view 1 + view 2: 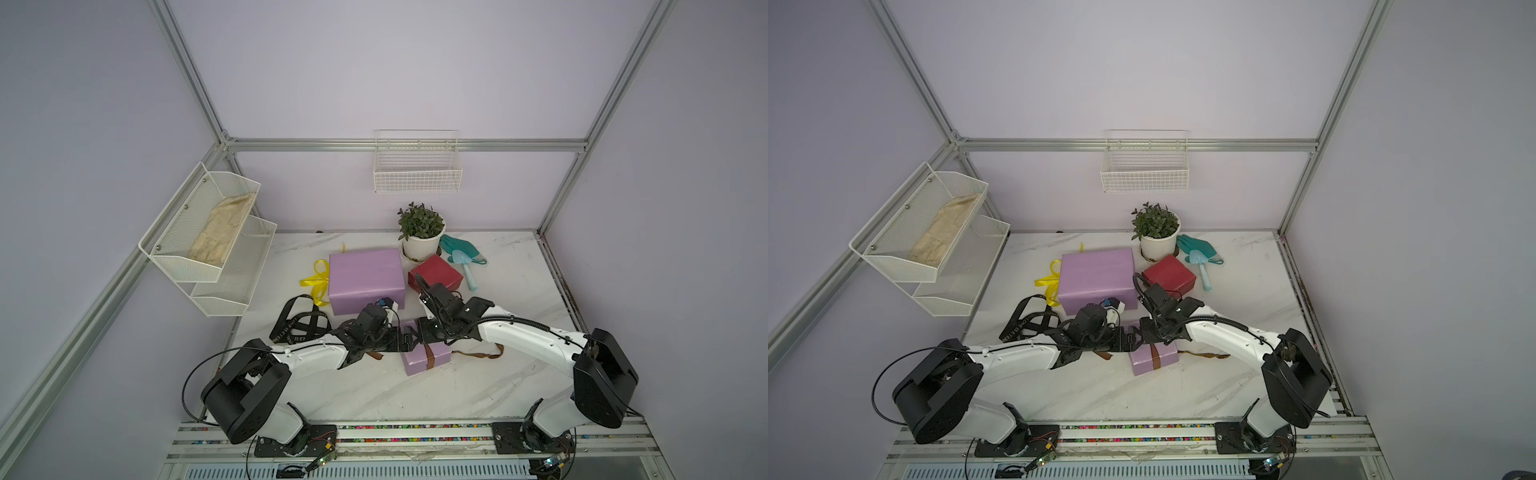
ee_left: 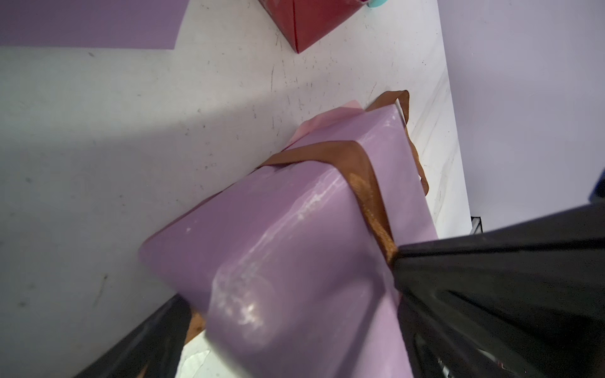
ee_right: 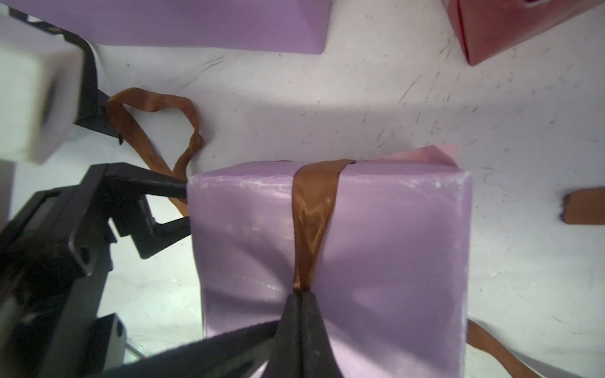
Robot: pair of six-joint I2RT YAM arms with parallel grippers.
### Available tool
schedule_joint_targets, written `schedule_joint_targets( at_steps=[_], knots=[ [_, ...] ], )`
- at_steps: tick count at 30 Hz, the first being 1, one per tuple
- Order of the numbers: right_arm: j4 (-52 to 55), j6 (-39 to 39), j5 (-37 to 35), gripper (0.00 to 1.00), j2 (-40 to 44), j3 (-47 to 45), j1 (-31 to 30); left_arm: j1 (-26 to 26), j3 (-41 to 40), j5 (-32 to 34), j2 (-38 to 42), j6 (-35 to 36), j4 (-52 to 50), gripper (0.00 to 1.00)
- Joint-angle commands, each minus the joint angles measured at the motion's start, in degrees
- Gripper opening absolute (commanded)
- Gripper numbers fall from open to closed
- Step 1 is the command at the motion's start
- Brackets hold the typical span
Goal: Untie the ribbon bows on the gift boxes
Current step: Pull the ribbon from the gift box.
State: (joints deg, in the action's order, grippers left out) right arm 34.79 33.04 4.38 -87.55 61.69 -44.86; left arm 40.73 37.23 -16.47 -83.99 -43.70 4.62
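Note:
A small lilac gift box [image 1: 428,362] sits near the table's front middle with a brown ribbon [image 3: 314,209] crossing its top. My right gripper [image 3: 301,294] is shut on that ribbon at the top of the box. My left gripper [image 2: 289,281] is open, its fingers [image 3: 163,188] spread against the box's left end. Brown ribbon tails [image 1: 478,355] trail over the table on both sides. The large lilac box [image 1: 365,278] and the red box [image 1: 436,272] stand behind, both bare. A yellow ribbon [image 1: 318,282] and a black lettered ribbon [image 1: 297,322] lie loose at the left.
A white flowerpot with a plant [image 1: 422,245] stands behind the red box, with a teal glove and trowel [image 1: 461,253] to its right. A mesh shelf [image 1: 208,232] juts from the left wall. A wire basket [image 1: 417,166] hangs on the back wall.

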Motion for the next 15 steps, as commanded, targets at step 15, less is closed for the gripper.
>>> schedule_joint_targets(
  at_steps=[15],
  knots=[
    [-19.8,8.3,16.8,0.0,13.3,-8.5,6.0,-0.1,4.3,1.8,-1.3,2.8,0.3,1.0]
  ],
)
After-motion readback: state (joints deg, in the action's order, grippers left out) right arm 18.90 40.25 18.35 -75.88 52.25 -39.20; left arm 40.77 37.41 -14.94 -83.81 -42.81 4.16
